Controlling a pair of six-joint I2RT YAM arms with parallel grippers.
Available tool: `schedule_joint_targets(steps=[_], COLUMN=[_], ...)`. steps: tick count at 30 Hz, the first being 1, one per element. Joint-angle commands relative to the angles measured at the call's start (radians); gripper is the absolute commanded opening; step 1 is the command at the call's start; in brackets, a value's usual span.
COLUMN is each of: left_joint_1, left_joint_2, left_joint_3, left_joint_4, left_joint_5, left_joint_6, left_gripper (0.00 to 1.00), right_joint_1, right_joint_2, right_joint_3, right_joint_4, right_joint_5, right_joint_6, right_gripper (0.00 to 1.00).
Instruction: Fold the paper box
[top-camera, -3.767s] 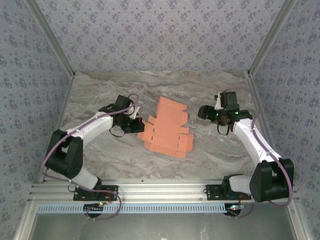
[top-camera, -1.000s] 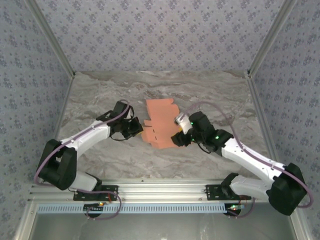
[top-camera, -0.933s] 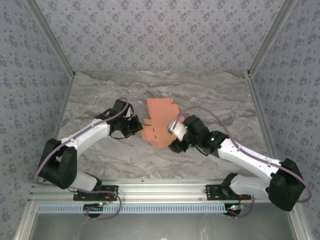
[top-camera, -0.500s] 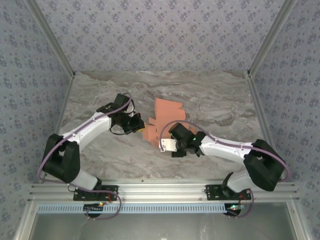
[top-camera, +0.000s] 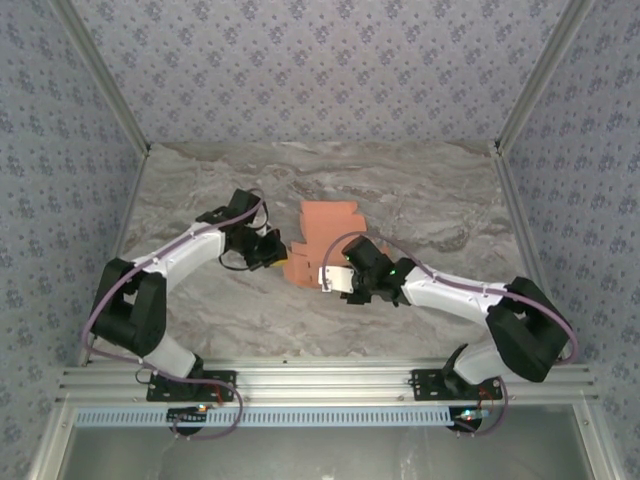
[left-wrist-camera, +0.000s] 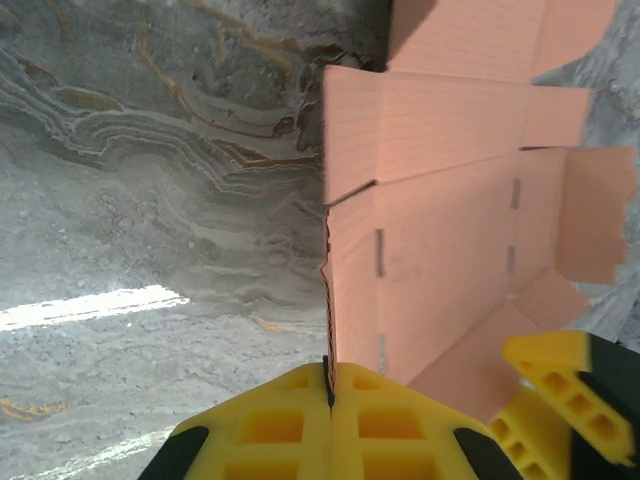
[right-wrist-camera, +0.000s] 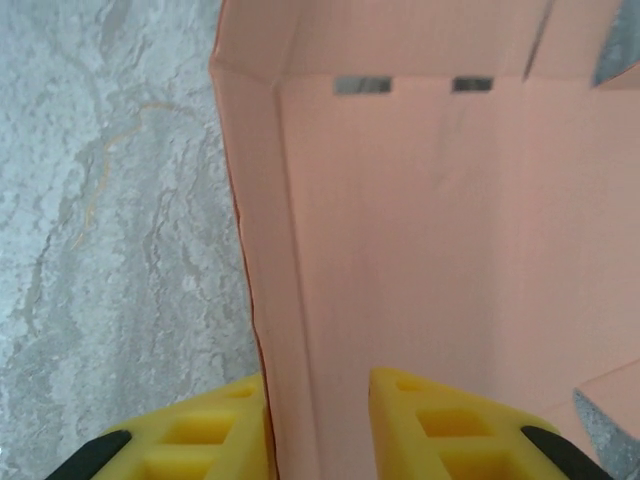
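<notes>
Progress early, judging from above: paper box lying mid-surface, mostly an opened-out sheet with notched tabs, no closed walls or lid yet. Long axis slanting slightly from near-right to far-left, far end pointing away from the bases. Left gripper at its left edge, right gripper at its near end.

From the left wrist: fingers closed on the sheet's thin edge, card pinched in the seam between them. Creases and slots plain to see, side tabs spread out, far panel seemingly lifted. Long axis running straight away from the camera.

From the right wrist: fingers straddling a turned-up side flap, with a gap between them; cannot tell whether pinching it or merely bracketing it. One crease raised into a low wall beside the main panel. Probably left to do: raising the other walls, tucking tabs into slots, closing up.
</notes>
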Motion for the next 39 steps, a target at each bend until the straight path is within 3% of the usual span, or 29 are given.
schedule_joint_targets(steps=[1,9,17,28,37,38,39], left_joint_1=[-0.003,-0.004,-0.006,-0.032,-0.049,-0.05,-0.051], left_joint_2=[0.013,-0.028,-0.079,-0.172,-0.227,-0.228,-0.226], left_joint_3=[-0.051,-0.128,-0.218,-0.286,-0.328,-0.329,-0.33], left_joint_4=[0.045,0.153,0.244,0.255,0.297,0.302,0.308], left_joint_5=[0.052,0.041,-0.01,-0.125,-0.196,-0.189,-0.181], left_joint_6=[-0.007,-0.1,-0.251,-0.304,-0.307,-0.308,-0.311], left_gripper=[0.0,0.0,0.0,0.0,0.0,0.11,0.3], right_joint_1=[-0.03,-0.029,0.081,0.158,0.129,0.128,0.126], right_joint_2=[-0.033,0.026,0.122,0.166,0.165,0.171,0.173], right_joint_3=[-0.009,0.014,0.047,0.028,-0.003,-0.004,-0.007], right_joint_4=[0.048,0.047,0.119,0.326,0.353,0.352,0.352], right_joint_5=[-0.095,-0.205,-0.138,0.071,0.095,0.094,0.084], right_joint_6=[0.078,0.17,0.224,0.535,0.684,0.693,0.698], right_gripper=[0.31,0.43,0.53,0.51,0.35,0.33,0.3])
